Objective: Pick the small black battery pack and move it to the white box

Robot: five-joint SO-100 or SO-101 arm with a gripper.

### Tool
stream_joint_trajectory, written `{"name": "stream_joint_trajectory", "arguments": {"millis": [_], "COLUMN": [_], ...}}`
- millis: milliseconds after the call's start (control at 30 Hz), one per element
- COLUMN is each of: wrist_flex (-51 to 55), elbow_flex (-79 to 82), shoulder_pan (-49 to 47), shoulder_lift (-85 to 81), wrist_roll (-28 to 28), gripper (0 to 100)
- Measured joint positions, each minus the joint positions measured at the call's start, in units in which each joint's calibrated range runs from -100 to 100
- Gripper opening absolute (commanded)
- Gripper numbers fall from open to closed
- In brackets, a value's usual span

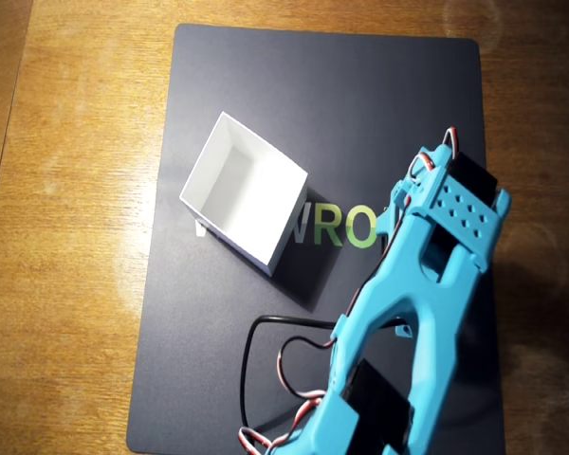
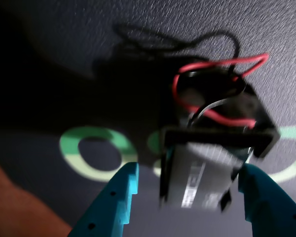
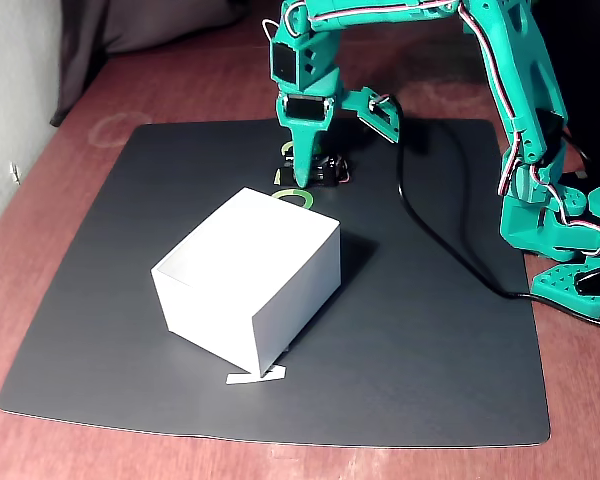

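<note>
Wrist view: gripper (image 2: pixel 187 197) part open, fingers either side of the battery pack (image 2: pixel 207 173) w/o touching, nothing held; pack lies on the dark mat (image 3: pixel 430 380), lined up for a grasp. White box (image 3: pixel 248 288) sits apart.

Overhead view: dark mat (image 1: pixel 266 379) carries printed letters, "WRO" readable, W pale, R and O yellow-green, just left of the arm, partly hidden by the white box (image 1: pixel 245 187). Wrist view: green ring letters under the pincer (image 2: pixel 187 197); label on the battery pack (image 2: pixel 207 173) too blurred to read.
</note>
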Motion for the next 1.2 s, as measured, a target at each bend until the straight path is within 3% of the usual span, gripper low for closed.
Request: {"name": "stream_joint_trajectory", "arguments": {"millis": [433,1200], "wrist_flex": [-5.32,-5.76], "elbow_flex": [1.0,2.27], "shoulder_pan": [-1.11,-0.62], "shoulder_lift": [2.54,3.39], "wrist_roll": [0.16,-0.26], "gripper": [24,23]}}
